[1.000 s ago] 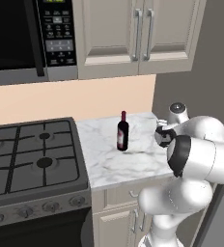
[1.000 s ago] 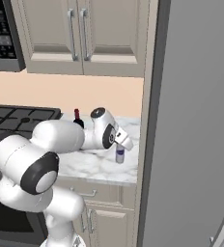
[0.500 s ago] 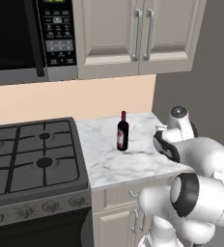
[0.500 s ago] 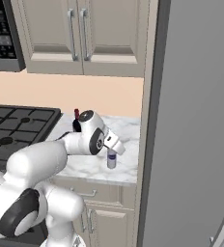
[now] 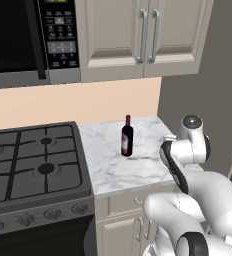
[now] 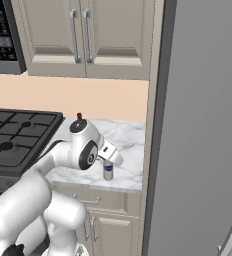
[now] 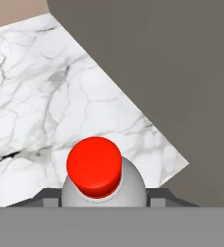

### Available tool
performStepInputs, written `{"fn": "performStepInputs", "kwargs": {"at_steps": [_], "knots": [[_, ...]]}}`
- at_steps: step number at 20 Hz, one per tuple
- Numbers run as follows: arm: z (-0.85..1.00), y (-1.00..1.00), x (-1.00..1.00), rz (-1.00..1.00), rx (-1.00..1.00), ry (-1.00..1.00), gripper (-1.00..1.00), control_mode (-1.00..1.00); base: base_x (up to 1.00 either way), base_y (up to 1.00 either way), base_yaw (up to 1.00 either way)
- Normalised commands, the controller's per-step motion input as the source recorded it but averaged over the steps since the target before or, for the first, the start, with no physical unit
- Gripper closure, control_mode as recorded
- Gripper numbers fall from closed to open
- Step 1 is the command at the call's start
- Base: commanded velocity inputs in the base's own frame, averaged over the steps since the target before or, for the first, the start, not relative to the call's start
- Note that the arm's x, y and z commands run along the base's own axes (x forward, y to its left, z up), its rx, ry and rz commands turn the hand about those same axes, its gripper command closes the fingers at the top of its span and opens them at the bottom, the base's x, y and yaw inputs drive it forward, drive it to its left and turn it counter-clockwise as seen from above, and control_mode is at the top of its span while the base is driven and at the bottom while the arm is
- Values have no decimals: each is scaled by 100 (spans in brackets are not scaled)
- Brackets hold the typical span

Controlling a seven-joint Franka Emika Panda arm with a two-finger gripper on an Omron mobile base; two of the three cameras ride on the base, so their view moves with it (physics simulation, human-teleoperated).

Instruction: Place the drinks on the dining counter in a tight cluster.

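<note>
Arm has swung since the earlier frames: elbow dropped low, wrist pulled back toward the front edge of the short marble worktop [image 5: 113, 160], and the small pale bottle [image 6: 108, 171] has come along with it. Wine bottle hasn't budged.

Big stuff first: grey fridge panel [image 6: 198, 125] at 3 o'clock in the right base view, gas stove [image 5: 33, 165] at 9 o'clock in the left base view, worktop between them. None of this is the dining counter.

Dark wine bottle [image 5: 127, 137] stands upright mid-worktop, untouched, at roughly 10 o'clock from the wrist in the left base view.

Gripper [image 6: 109, 159] is clamped on the small pale bottle just below its red cap [image 7: 94, 166]; hand view shows both fingers snug against the shoulders of the bottle [image 7: 103, 188]. Bottle hangs upright near the worktop's front right corner; can't tell whether its base is just off the marble or touching it.

Progress, my read: early. One drink is in hand and needs carrying to the dining counter; the wine bottle is yet to be fetched; then all need bunching tight.
</note>
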Motion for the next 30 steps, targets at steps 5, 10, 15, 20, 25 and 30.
{"fn": "performStepInputs", "kwargs": {"at_steps": [5, 10, 15, 20, 25, 30], "knots": [[20, 15, -43, 1, 0, 1, 100, -100, 0, 0, 0], [12, 19, -32, 0, 0, 2, 100, -100, 0, 0, 0], [0, 1, 0, 0, 0, 3, 100, 100, 0, 0, 0], [0, 0, 0, 0, 0, 0, 100, 100, -48, 0, -1], [0, 0, 0, 0, 0, 0, 100, 100, -68, 3, -27], [0, 0, 0, 0, 0, 0, 100, 100, -48, 3, -57]]}}
